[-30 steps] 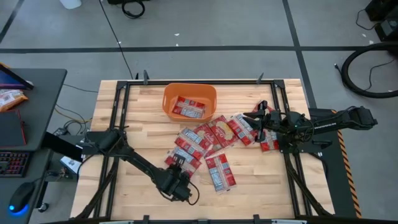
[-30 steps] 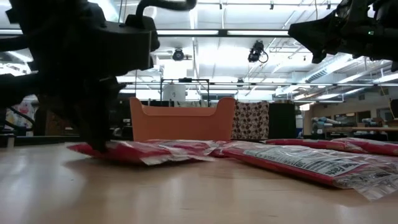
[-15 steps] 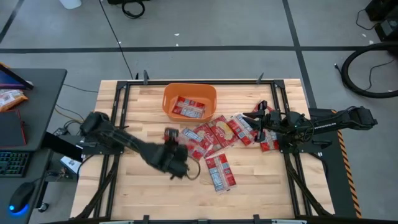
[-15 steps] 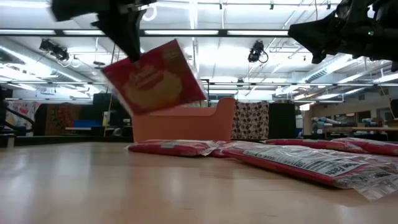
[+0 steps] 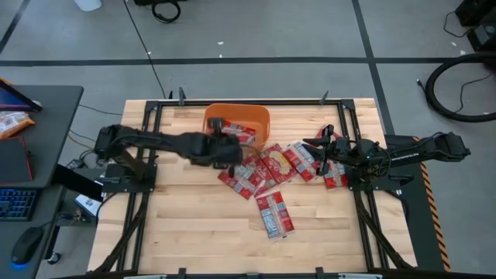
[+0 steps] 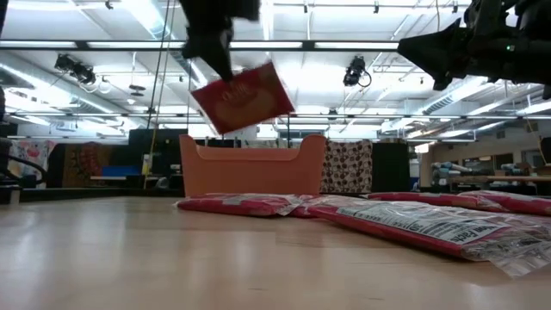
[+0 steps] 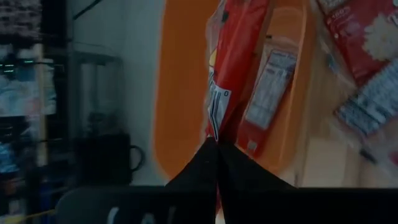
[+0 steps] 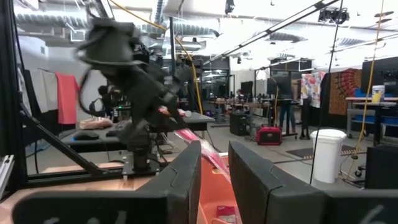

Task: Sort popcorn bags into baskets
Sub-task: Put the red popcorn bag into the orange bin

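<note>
The left pincer, pinching a popcorn bag, has swung from the near bench up over the orange tub; release looks next. The right pincer waits spread, far right.

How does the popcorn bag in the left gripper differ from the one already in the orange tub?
The held popcorn bag hangs tilted in the air, pinched by the left gripper; the bag in the tub lies flat, untouched. The held one is above the orange tub; the other is inside. Both are red packets.
</note>
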Controlling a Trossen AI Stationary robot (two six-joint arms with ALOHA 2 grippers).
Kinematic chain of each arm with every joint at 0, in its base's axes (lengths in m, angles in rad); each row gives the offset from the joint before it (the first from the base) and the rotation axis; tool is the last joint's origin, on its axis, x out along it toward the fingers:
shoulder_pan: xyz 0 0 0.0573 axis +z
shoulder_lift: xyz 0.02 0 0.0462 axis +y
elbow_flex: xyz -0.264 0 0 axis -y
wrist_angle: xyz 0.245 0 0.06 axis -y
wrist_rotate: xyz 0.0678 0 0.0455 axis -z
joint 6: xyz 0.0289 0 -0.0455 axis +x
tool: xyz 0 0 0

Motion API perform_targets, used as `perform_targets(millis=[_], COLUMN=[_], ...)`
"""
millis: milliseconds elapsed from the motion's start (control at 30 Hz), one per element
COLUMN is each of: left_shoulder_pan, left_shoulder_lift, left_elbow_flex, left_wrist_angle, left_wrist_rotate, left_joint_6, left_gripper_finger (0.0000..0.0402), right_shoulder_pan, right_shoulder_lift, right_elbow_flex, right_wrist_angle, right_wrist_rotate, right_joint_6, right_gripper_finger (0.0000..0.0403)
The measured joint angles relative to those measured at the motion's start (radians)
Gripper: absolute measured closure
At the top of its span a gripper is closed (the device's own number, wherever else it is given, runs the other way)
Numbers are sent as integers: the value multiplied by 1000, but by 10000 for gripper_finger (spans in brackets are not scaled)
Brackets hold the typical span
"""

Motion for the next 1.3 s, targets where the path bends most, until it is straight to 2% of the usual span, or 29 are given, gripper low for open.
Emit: perform_targets(millis=[133,367,467,533,600,733,833,933,1000,1167,1300], left_shoulder_pan=[125,273,313,327,326,282,226,152,98,-24,-116], left_shoulder_lift=[1,2,4,5,5,-7,-27,-27,-22,41,113], left_elbow_flex=[-118,-289,-325,-335,-335,-297,-227,-184,-185,-223,-227], left_wrist_angle=[207,548,627,630,606,488,416,419,436,500,507], left_wrist_rotate=[102,98,180,245,263,290,446,611,616,527,485], left_joint_6=[107,319,341,314,265,206,172,167,158,74,6], left_gripper_finger=[399,396,382,364,336,274,244,235,234,232,215], right_shoulder_pan=[0,0,0,0,0,0,0,0,0,0,0], right_shoulder_lift=[0,0,0,0,0,0,0,0,0,1,11], right_elbow_flex=[0,0,0,0,0,0,0,0,0,0,0], right_wrist_angle=[-3,-3,-3,-3,-3,-8,-8,-8,-8,-10,-10], right_wrist_rotate=[-4,-5,-5,-6,-8,-8,-10,-10,-10,-10,-11], right_joint_6=[0,-13,-16,-12,-3,0,0,1,2,20,20], right_gripper_finger=[316,316,316,316,316,316,316,316,316,316,316])
